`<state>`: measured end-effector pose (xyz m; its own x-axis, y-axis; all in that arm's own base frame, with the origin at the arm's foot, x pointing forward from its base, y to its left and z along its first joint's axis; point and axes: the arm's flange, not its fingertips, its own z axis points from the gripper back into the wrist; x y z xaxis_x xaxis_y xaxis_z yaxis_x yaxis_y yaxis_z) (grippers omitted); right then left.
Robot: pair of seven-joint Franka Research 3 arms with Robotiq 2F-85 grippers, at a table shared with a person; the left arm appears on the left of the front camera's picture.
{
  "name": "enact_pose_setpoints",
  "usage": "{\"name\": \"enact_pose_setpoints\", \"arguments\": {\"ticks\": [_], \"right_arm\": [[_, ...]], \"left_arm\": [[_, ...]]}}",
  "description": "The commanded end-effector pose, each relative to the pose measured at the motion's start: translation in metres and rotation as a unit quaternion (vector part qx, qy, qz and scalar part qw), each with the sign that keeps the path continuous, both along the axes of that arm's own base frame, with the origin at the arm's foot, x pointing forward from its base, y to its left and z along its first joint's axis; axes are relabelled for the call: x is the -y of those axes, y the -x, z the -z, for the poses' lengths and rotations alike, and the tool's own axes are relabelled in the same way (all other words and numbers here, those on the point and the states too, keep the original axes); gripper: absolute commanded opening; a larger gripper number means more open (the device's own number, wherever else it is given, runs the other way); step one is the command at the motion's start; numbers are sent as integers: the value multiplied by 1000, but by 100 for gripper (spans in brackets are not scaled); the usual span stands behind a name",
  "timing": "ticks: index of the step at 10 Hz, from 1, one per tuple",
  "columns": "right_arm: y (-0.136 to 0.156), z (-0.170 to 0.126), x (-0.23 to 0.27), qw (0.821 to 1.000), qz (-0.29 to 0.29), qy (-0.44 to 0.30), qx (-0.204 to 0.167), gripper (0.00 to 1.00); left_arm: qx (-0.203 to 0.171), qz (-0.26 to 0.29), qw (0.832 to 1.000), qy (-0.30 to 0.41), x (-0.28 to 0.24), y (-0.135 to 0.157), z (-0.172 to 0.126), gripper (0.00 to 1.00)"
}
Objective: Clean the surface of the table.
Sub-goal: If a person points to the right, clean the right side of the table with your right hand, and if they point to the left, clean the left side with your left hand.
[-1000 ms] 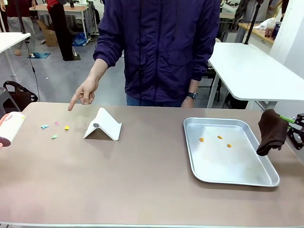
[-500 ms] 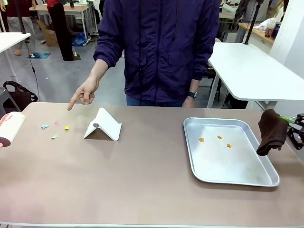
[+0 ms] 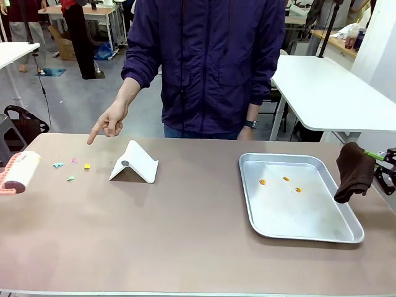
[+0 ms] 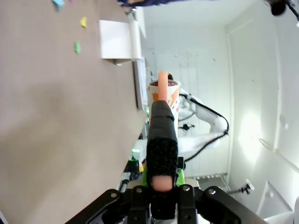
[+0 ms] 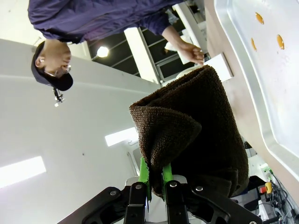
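Here, hand (image 3: 110,122) pointing, index toward table (image 3: 185,229)

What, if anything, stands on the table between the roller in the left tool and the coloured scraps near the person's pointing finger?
Nothing visible does. Bare table lies between the roller and the scraps. The white folded stand sits beyond the scraps, on their side away from the roller.

Thin green-padded fingers (image 5: 144,175) rise from a black linkage (image 5: 108,200) studded with silver screws (image 5: 135,186) just below them. The person wears a dark purple zipped jacket (image 3: 210,62) and black wristwatch (image 3: 249,124).
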<state>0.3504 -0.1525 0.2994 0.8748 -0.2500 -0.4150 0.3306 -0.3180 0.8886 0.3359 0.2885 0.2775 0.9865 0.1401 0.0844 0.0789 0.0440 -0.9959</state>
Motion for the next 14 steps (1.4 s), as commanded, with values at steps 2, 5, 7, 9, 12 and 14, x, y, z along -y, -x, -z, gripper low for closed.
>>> {"name": "enact_pose_setpoints", "arguments": {"ticks": [2,5,7,9,12,14], "right_arm": [[2,-4,0,1000,1,0,3,0],[2,-4,0,1000,1,0,3,0],[2,-4,0,1000,1,0,3,0],[2,-4,0,1000,1,0,3,0],[2,-4,0,1000,1,0,3,0],[2,-4,0,1000,1,0,3,0]], "left_arm": [[-56,-93,993,-41,25,-10,-21,21],[-86,-191,972,-109,25,-32,-34,21],[-71,-258,951,-154,21,-33,-40,21],[-96,-239,948,-187,27,-32,-38,21],[-137,-238,941,-199,28,-42,-30,21],[-157,-238,937,-200,29,-53,-24,21]]}}
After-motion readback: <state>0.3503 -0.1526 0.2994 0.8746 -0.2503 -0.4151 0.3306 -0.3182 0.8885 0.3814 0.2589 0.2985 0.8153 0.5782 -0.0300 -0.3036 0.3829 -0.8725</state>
